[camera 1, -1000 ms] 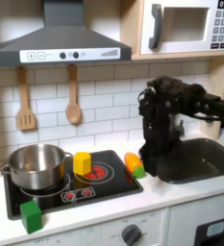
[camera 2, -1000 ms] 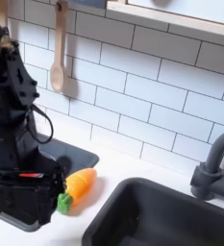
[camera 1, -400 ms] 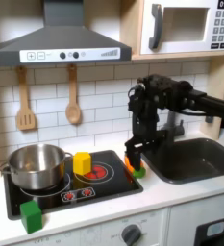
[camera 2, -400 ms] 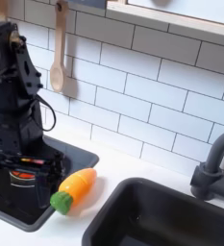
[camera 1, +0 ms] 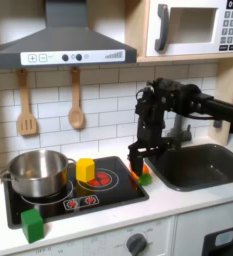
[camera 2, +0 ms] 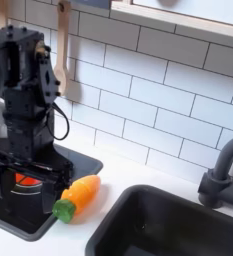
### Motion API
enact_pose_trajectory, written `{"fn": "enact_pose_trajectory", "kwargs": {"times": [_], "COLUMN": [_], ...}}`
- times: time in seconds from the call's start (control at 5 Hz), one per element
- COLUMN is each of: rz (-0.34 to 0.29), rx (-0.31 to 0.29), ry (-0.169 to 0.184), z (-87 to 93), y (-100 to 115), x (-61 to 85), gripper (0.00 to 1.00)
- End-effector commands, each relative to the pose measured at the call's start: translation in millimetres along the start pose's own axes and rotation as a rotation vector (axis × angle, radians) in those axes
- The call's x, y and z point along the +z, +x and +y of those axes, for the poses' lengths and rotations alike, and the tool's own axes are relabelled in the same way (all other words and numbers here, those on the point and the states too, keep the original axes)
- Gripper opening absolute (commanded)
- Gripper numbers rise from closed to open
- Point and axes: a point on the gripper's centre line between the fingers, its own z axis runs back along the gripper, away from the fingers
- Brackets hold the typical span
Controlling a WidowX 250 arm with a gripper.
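Over stove, end effector is beside carrot.

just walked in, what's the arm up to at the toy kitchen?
The gripper hangs low over the right edge of the black stovetop, just beside a toy carrot lying between the stovetop and the sink. It holds nothing that I can see; it is open. A steel pot, a yellow block and a green block sit further left in the first exterior view.

White tiled wall, grey range hood upper left, microwave upper right, white countertop below.
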Motion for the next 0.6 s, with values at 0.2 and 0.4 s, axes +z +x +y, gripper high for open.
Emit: {"fn": "enact_pose_trajectory", "kwargs": {"times": [0.2, 0.4], "rz": [0.03, 0.033], "rx": [0.016, 0.0], "ry": [-0.076, -0.069], "z": [-11.8, -18.5], "y": [9.8, 13.6], "x": [-9.9, -15.1], "gripper": [1.0, 1.0]}}
